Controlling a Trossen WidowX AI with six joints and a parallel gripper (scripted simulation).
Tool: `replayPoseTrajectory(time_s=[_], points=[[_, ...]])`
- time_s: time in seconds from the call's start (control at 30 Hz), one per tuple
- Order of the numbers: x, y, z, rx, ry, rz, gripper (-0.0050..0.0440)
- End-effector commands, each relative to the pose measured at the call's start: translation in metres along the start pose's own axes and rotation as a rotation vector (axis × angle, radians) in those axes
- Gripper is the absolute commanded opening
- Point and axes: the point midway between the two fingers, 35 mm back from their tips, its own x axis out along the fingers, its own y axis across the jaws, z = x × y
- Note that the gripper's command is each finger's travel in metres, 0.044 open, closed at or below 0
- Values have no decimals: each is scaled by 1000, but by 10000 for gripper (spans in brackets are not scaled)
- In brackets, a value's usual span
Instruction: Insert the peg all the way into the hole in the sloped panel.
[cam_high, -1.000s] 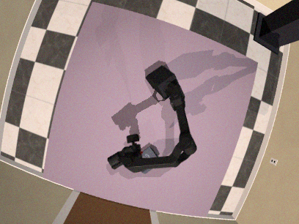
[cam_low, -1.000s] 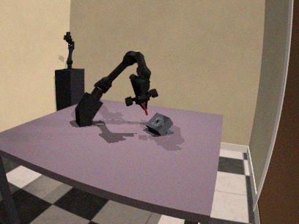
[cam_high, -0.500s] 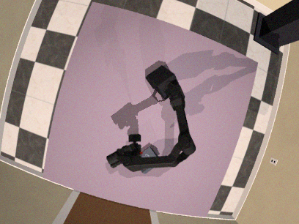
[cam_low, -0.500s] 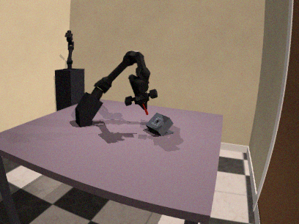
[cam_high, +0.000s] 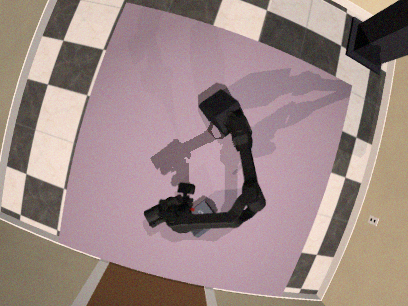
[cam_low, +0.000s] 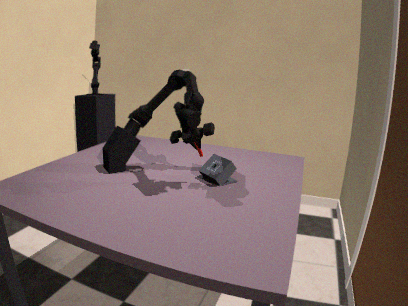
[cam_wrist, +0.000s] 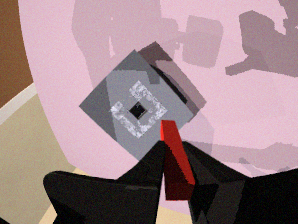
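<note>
I see the gripper (cam_wrist: 174, 163) pinching the red peg (cam_wrist: 174, 159) between its 2 dark fingers; the peg sticks out ahead of them, tilted. In the wrist view its tip sits just near and right of the small dark square hole (cam_wrist: 137, 111) in the grey sloped panel (cam_wrist: 107, 106), not yet in it. From the exterior view the peg (cam_low: 198, 148) hangs above and just left of the panel block (cam_low: 218, 169), which rests on the purple table (cam_low: 150, 220).

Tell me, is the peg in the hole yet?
Out. The red peg, clamped in the gripper, has its tip just short of the dark hole in the sloped panel.
</note>
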Motion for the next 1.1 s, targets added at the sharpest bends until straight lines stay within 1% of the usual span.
replayPoseTrajectory(time_s=[0.0,1.07], points=[[-3,5,-3,6,-4,13,0],[7,10,1,156,0,53,0]])
